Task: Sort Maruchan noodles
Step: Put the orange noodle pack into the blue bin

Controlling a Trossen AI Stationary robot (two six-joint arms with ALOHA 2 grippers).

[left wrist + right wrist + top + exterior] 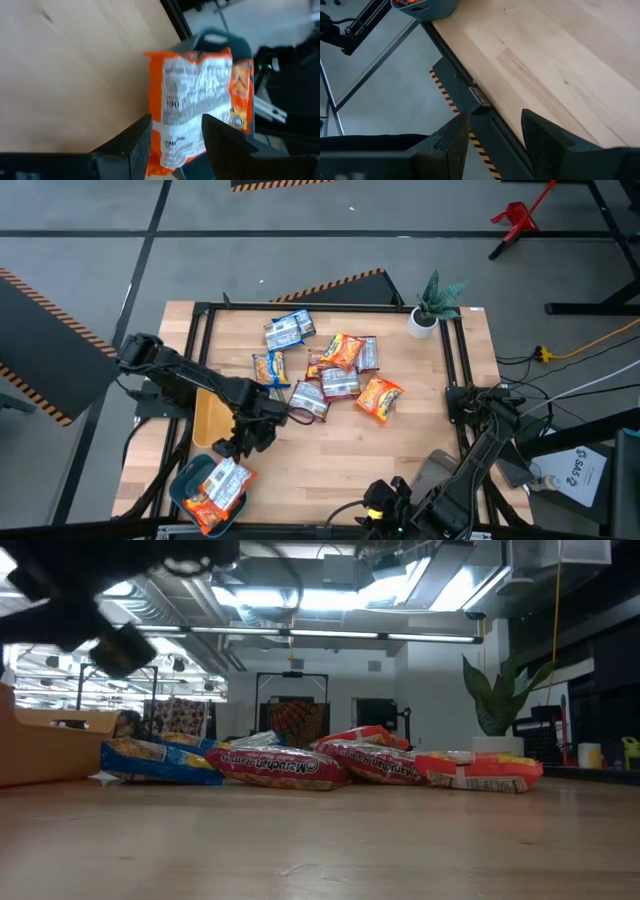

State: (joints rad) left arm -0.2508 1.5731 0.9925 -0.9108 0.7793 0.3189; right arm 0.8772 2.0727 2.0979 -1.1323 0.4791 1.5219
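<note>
Several Maruchan noodle packets lie in a loose pile [335,370] on the middle of the wooden table, orange, blue-and-silver and red-brown ones; in the low view they lie in a row [290,765]. An orange packet [197,95] lies face-down on other orange packets in the teal tray [185,480] at the near left corner. My left gripper [240,445] hovers open just beside and above that tray, and the packet shows between its fingers [176,122]. My right gripper [492,117] is open and empty over the table's near edge [385,498].
A yellow tray [205,415] stands beside the teal one, toward the far side; it also shows in the low view [40,750]. A potted plant [432,305] stands at the far right corner. A black frame [455,370] runs along the table's edges. Bare wood lies near right [360,460].
</note>
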